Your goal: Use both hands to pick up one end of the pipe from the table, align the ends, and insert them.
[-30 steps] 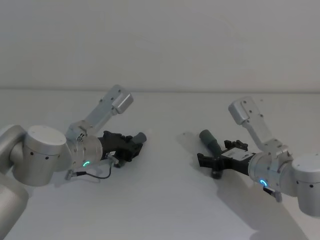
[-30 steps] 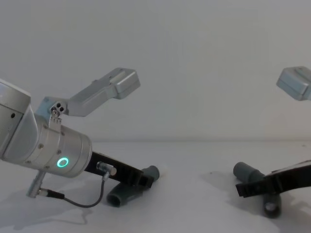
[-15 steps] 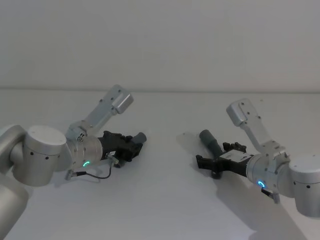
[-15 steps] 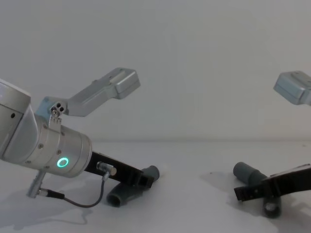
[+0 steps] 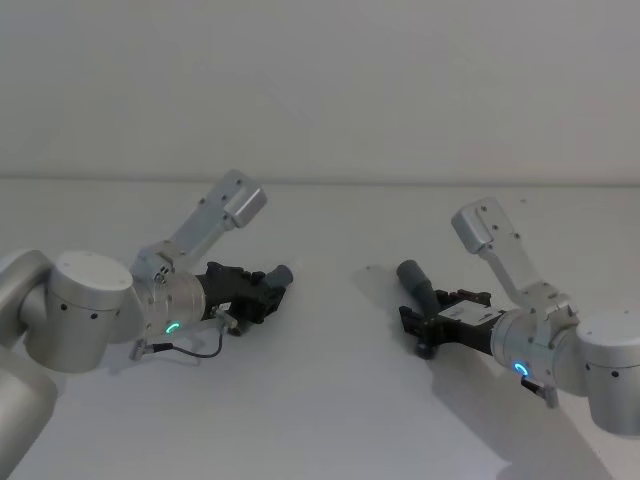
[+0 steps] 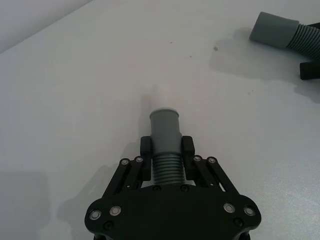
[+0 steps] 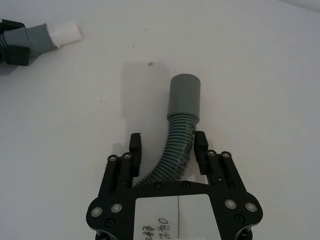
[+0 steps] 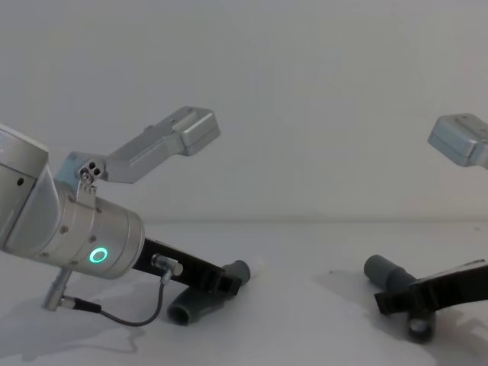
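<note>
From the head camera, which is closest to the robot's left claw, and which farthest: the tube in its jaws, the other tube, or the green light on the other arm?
From the left gripper:
1. Left tube, between its jaws.
2. Right tube, farther right, inside the open jaws of the right gripper.
3. Green light, far right, on the right wrist.
</note>
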Robot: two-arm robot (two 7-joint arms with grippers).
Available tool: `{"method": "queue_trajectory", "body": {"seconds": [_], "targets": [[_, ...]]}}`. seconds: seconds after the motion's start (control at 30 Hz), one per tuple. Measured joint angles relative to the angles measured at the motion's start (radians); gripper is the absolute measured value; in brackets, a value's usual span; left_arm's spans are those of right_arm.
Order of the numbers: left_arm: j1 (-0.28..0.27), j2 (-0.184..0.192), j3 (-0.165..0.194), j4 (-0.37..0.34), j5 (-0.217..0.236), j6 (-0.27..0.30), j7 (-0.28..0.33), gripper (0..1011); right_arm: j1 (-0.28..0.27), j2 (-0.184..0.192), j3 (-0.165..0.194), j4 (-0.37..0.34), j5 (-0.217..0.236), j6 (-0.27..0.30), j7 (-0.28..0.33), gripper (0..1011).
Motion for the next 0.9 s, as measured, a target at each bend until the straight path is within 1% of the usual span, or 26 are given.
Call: {"method": "queue_trajectory", "body": {"seconds": [0.1, 0.17, 0.23, 0.33, 0.43, 0.9], "targets": [[0.0, 0.0, 0.0, 0.0, 0.0, 0.0, 0.0, 348, 0.0, 0.0, 0.0, 0.0, 0.0, 0.0, 0.0, 546], [0.0, 0.0, 0.0, 0.0, 0.0, 0.0, 0.0, 351, 0.0, 0.0, 0.0, 0.001, 0.0, 0.0, 0.0, 462], [0.0, 0.0, 0.0, 0.0, 0.0, 0.0, 0.0, 348, 0.0, -0.001, 0.0, 0.001, 0.0, 0.001, 0.0, 430], [0.0, 0.0, 0.0, 0.0, 0.0, 0.0, 0.0, 351, -0.001, -0.001, 0.0, 0.001, -0.001, 0.001, 0.0, 305], [0.0, 0.0, 0.0, 0.0, 0.0, 0.0, 0.0, 348, -0.001, -0.001, 0.0, 0.002, -0.001, 0.001, 0.0, 276], [0.0, 0.0, 0.0, 0.0, 0.0, 0.0, 0.0, 348, -0.001, -0.002, 0.0, 0.002, -0.002, 0.002, -0.001, 276]]}}
